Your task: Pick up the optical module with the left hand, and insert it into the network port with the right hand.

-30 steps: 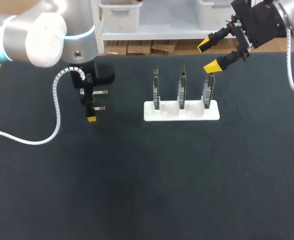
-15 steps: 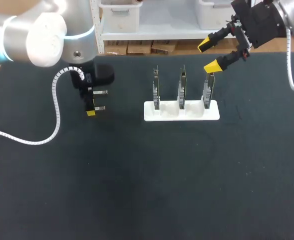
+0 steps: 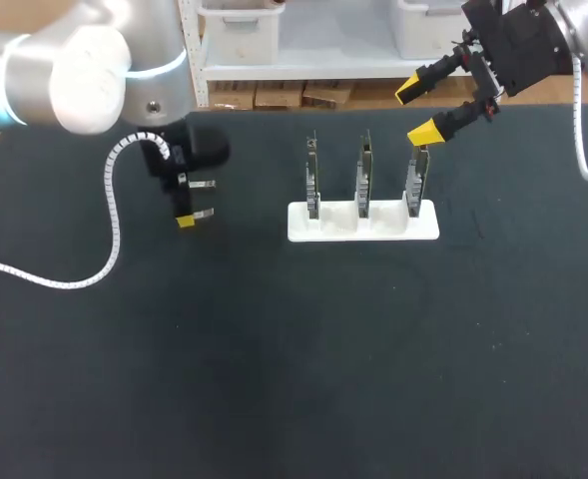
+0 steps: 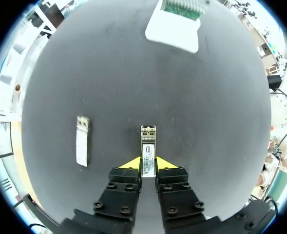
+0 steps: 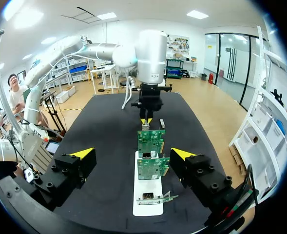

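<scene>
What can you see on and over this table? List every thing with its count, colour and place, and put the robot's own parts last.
held optical module: one, silver, between the fingers of the left gripper.
loose optical module: one, silver, flat on the mat, beside the left gripper.
circuit boards: three, green, upright in a row in the holder.
holder: one, white, on the mat at mid-table.
mat: one, black, covering the table.
left gripper: one, black with yellow tips, shut on the held optical module.
right gripper: one, black with yellow tips, open, above the holder's right end.
</scene>
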`<state>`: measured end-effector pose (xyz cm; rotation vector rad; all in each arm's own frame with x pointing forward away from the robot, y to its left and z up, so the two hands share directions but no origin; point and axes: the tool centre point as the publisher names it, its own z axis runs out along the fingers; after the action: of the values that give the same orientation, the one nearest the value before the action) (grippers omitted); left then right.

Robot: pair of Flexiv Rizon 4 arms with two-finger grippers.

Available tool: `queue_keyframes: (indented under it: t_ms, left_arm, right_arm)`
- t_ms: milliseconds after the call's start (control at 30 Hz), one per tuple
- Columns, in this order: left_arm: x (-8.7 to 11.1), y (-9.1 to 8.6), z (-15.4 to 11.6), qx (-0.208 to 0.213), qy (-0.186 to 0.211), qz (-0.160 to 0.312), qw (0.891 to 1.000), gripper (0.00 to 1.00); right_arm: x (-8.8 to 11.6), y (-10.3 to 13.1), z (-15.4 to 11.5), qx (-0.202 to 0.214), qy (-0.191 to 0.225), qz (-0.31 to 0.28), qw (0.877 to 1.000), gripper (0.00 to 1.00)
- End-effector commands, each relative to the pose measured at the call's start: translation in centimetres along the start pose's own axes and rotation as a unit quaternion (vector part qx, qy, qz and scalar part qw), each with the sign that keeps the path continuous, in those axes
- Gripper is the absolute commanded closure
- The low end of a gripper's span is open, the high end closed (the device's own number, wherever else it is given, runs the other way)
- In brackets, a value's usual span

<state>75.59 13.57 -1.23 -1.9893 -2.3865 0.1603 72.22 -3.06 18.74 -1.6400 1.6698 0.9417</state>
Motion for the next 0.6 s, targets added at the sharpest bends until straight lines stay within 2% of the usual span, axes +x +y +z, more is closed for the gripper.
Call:
queue_keyframes:
  t_ms: [33, 200, 333, 400, 500, 567, 600]
  left_arm:
    - [0.7, -1.0, -1.4, -0.019, -0.052, -0.001, 0.998, 1.00]
    - [0.0, -1.7, -4.2, -0.044, -0.134, 0.000, 0.990, 1.00]
    - [-0.7, -2.3, -6.5, -0.052, -0.203, 0.006, 0.978, 1.00]
    - [-1.1, -2.6, -7.6, -0.055, -0.220, 0.017, 0.974, 1.00]
    - [-1.8, -3.1, -8.9, -0.051, -0.255, 0.037, 0.965, 1.00]
    - [-2.3, -3.3, -9.8, -0.050, -0.308, 0.054, 0.949, 1.00]
    - [-2.6, -3.4, -10.2, -0.047, -0.308, 0.061, 0.948, 1.00]
  right_arm:
    - [0.0, 0.1, 0.0, 0.001, 0.000, 0.000, 1.000, 0.00]
    - [0.0, 0.1, 0.0, 0.001, 0.000, 0.000, 1.000, 0.00]
    - [0.0, 0.1, 0.0, 0.001, 0.000, 0.000, 1.000, 0.00]
    - [0.0, 0.1, 0.0, 0.001, 0.000, 0.000, 1.000, 0.00]
    - [0.0, 0.1, 0.0, 0.001, 0.000, 0.000, 1.000, 0.00]
    - [0.0, 0.1, 0.0, 0.001, 0.000, 0.000, 1.000, 0.00]
    - [0.0, 0.1, 0.0, 0.001, 0.000, 0.000, 1.000, 0.00]
